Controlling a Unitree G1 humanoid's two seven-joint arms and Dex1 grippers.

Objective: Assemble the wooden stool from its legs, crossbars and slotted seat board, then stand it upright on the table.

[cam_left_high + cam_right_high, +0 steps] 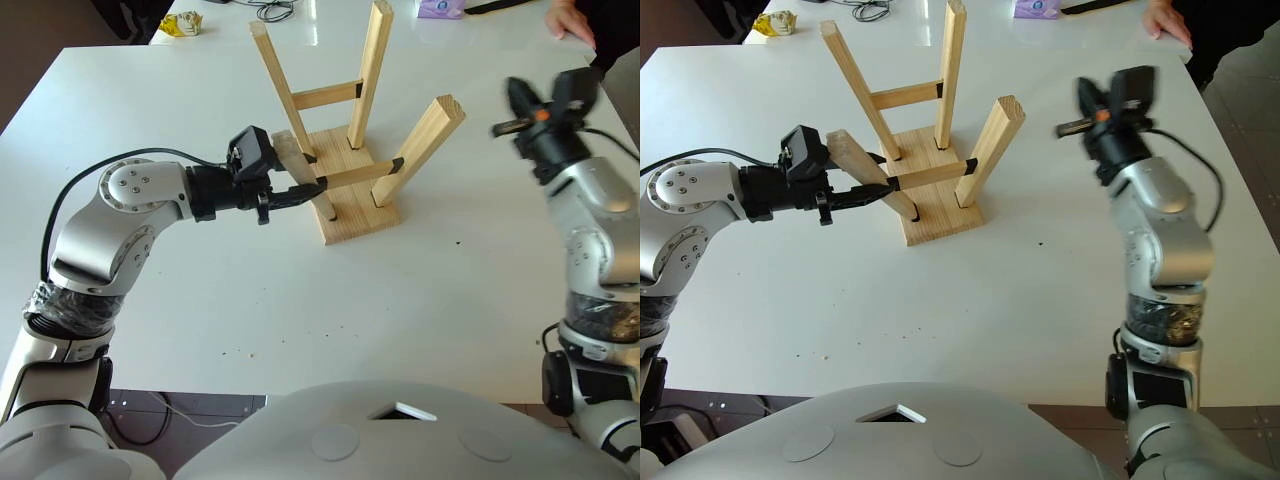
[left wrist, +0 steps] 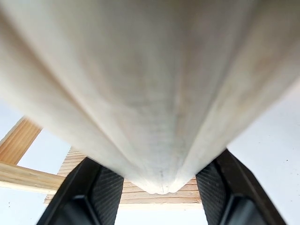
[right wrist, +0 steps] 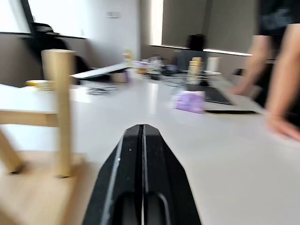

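The wooden stool lies upside down on the white table (image 1: 200, 300), its slotted seat board (image 1: 356, 216) flat and its legs pointing up. Two back legs (image 1: 371, 75) are joined by a crossbar (image 1: 326, 96). A second crossbar (image 1: 356, 175) runs from the slanted right leg (image 1: 422, 145) to the near-left leg (image 1: 298, 158). My left gripper (image 1: 300, 192) is shut on that near-left leg (image 2: 150, 93), whose wood runs between the black fingers (image 2: 101, 192). To the right of the stool my right gripper (image 1: 515, 105) is raised above the table, shut and holding nothing (image 3: 143, 129).
At the table's far edge lie a yellow wrapper (image 1: 183, 23), cables (image 1: 272, 10) and a purple packet (image 1: 440, 8). A person's hand (image 1: 570, 20) rests on the far right corner. Bare table stretches in front of the stool.
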